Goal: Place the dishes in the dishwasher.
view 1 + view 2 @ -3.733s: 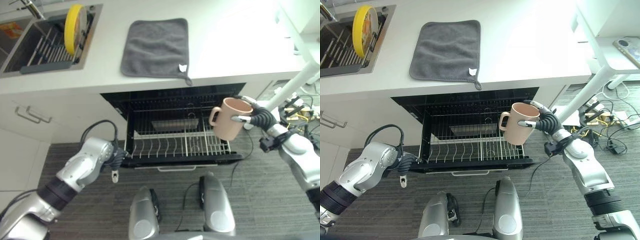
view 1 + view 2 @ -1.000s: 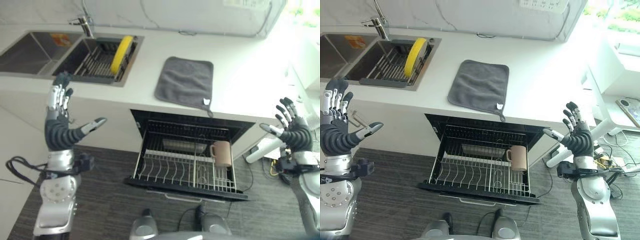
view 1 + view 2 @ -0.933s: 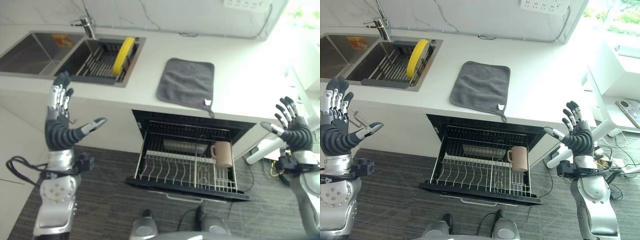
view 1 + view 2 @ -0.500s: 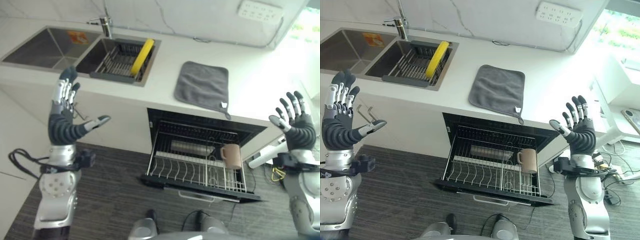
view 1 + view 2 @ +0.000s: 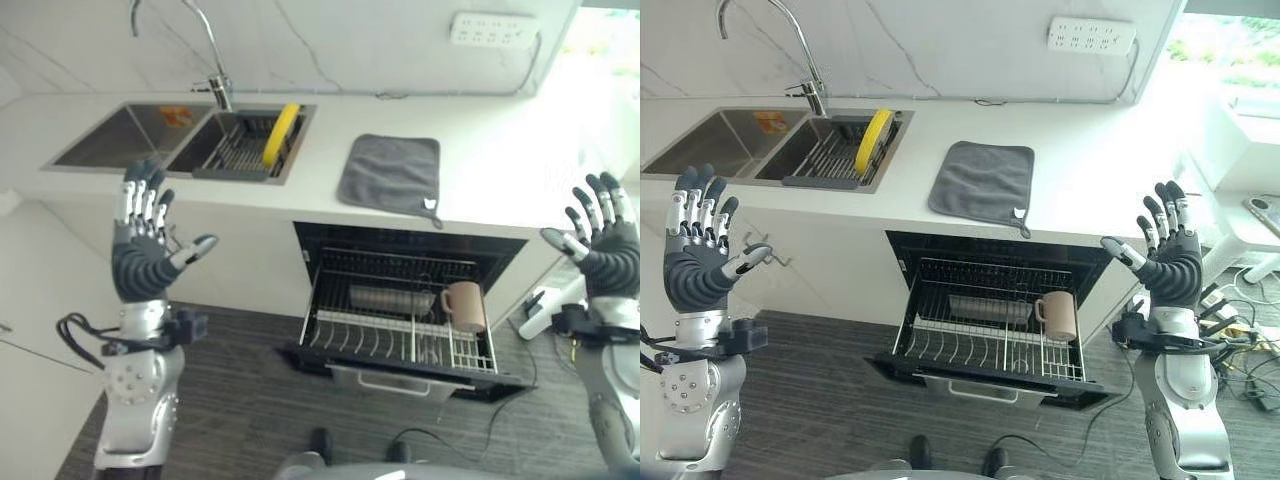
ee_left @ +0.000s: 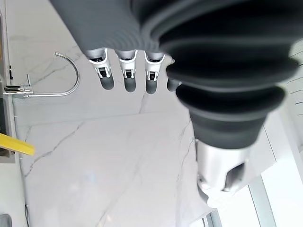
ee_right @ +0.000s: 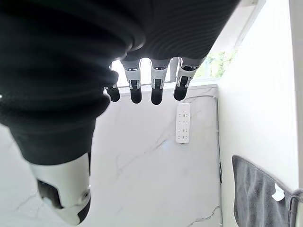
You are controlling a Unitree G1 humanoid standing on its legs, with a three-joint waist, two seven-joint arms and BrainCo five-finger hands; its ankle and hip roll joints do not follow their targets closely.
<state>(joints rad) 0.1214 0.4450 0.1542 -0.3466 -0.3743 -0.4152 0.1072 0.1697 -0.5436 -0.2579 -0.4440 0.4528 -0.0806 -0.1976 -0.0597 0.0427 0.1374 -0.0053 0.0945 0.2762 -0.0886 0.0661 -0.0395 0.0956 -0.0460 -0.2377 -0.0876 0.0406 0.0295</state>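
Note:
A pink mug (image 5: 466, 306) is in the right part of the pulled-out dishwasher rack (image 5: 372, 344), its handle toward the left. A yellow plate (image 5: 279, 133) stands on edge in the dish rack inside the sink (image 5: 150, 136). My left hand (image 5: 145, 258) is raised at the left, in front of the cabinets, open with straight spread fingers and empty. My right hand (image 5: 1170, 258) is raised at the right of the dishwasher, open and empty too. Both hands are well away from the mug and the plate.
A grey cloth (image 5: 392, 172) lies on the white counter (image 5: 500, 170) above the open dishwasher. A metal tray (image 5: 388, 298) lies at the back of the rack. A tap (image 5: 800, 45) rises behind the sink. A wall socket strip (image 5: 1090, 36) is on the marble backsplash.
The camera has risen and pulled back, showing more wall and tap. Both hands stay raised and open. The mug, held by the right hand 3.7 s ago, is now in the rack.

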